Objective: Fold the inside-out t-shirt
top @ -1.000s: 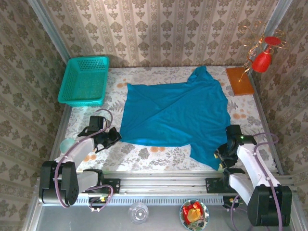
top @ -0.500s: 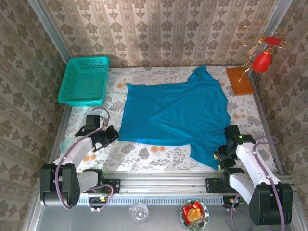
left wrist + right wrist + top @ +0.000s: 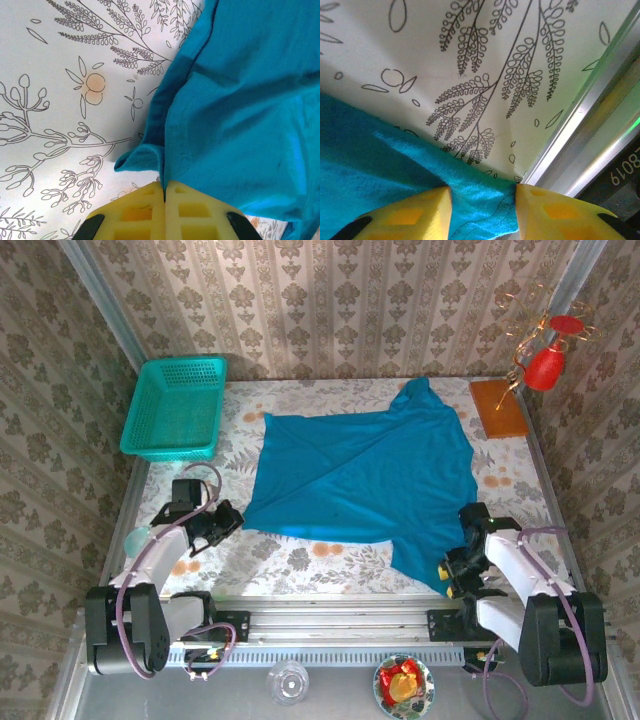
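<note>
The inside-out t-shirt (image 3: pixel 365 480) lies spread over the middle of the flowered table, teal-blue and mostly flat with a diagonal crease. My left gripper (image 3: pixel 228 521) sits at its near left corner. In the left wrist view the yellow fingers (image 3: pixel 135 215) are pressed together with the shirt's hem (image 3: pixel 165 150) pinched between them, so this gripper (image 3: pixel 164 192) is shut on the cloth. My right gripper (image 3: pixel 452 575) is at the near right corner. There its yellow fingers (image 3: pixel 415 215) stand apart on either side of the shirt's corner (image 3: pixel 480 200), which lies flat on the table between them.
A teal mesh basket (image 3: pixel 175 408) stands at the back left. An orange-brown board (image 3: pixel 497 407) and a red ornament on a wire stand (image 3: pixel 547 360) are at the back right. The table's metal edge rail (image 3: pixel 580 140) runs right beside my right gripper.
My left gripper has drawn the shirt's near left corner a little to the left. The right gripper has shifted slightly left and nearer, over the near right corner.
</note>
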{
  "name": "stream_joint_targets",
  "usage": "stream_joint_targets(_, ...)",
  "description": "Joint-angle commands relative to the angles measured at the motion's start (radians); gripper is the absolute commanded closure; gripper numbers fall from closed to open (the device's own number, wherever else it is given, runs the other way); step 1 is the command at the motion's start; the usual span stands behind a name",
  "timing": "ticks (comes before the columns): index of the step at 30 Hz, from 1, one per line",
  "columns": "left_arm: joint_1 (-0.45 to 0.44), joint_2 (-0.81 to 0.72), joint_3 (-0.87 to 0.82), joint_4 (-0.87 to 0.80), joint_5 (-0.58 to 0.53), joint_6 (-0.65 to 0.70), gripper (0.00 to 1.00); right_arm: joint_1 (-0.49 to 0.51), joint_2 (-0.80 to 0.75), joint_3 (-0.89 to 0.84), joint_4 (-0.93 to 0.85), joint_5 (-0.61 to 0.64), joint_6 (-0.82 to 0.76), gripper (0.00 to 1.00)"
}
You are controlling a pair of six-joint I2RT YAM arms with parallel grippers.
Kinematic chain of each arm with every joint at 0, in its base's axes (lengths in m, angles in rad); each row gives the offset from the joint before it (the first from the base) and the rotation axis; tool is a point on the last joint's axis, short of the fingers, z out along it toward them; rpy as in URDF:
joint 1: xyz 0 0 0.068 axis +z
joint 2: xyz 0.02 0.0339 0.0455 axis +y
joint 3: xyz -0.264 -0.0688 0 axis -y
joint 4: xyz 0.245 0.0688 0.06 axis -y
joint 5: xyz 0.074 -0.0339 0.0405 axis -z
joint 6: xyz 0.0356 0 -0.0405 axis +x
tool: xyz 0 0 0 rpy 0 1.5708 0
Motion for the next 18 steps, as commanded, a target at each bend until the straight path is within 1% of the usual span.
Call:
stream_joint_targets(1, 0.009, 0.009, 0.008, -0.001, 0.019, 0.023, 0.99, 0.011, 0.008, -0.002, -0.063, 0.018, 0.044, 0.65)
stream_joint_targets(4, 0.010, 0.013, 0.008, -0.001, 0.020, 0.024, 1.00, 0.012, -0.020, 0.008, -0.075, 0.037, 0.040, 0.80)
stream_joint_targets(8, 0.010, 0.002, 0.012, -0.013, 0.027, 0.026, 1.00, 0.011, -0.085, 0.024, -0.098, 0.058, 0.045, 0.96)
stream_joint_targets(9, 0.010, -0.003, 0.016, -0.022, 0.030, 0.027, 1.00, 0.011, -0.106, 0.036, -0.108, 0.064, 0.042, 0.99)
stream_joint_targets(11, 0.009, -0.023, 0.025, -0.040, 0.043, 0.032, 1.00, 0.010, -0.149, 0.069, -0.136, 0.088, 0.021, 1.00)
stream_joint_targets(14, 0.003, -0.073, 0.041, -0.085, 0.043, 0.032, 1.00, 0.003, -0.230, 0.140, -0.190, 0.158, -0.036, 1.00)
stream_joint_targets(18, -0.010, -0.160, 0.057, -0.149, 0.041, 0.018, 1.00, -0.039, -0.310, 0.222, -0.224, 0.217, -0.137, 1.00)
